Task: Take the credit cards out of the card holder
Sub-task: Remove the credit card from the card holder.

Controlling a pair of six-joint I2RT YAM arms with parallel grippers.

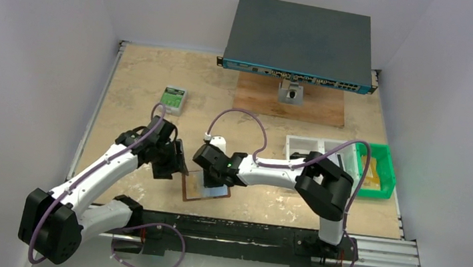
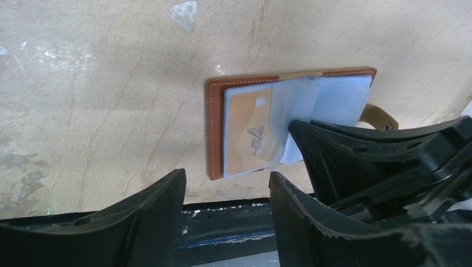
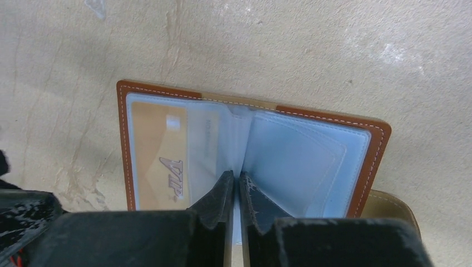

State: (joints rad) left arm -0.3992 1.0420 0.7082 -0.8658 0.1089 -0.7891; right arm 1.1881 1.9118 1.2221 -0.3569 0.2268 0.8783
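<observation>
The brown leather card holder (image 1: pixel 204 188) lies open on the table near the front edge. It also shows in the left wrist view (image 2: pixel 214 128) and in the right wrist view (image 3: pixel 123 139). A gold VIP card (image 3: pixel 158 150) sits in its left clear pocket (image 2: pixel 250 133). My right gripper (image 3: pixel 236 177) stands over the holder's middle fold, shut on a thin clear pocket leaf (image 3: pixel 303 167). My left gripper (image 2: pixel 225 178) is open and empty, just left of the holder and above the table. Both grippers show in the top view, the left (image 1: pixel 176 165) and the right (image 1: pixel 210 177).
A green-and-white box (image 1: pixel 174 98) lies at the back left. A network switch (image 1: pixel 300 43) stands on a wooden board (image 1: pixel 321 106) at the back. A white tray (image 1: pixel 306 145) and a green bin (image 1: pixel 380 180) are at the right. A black rail (image 1: pixel 243 231) runs along the front.
</observation>
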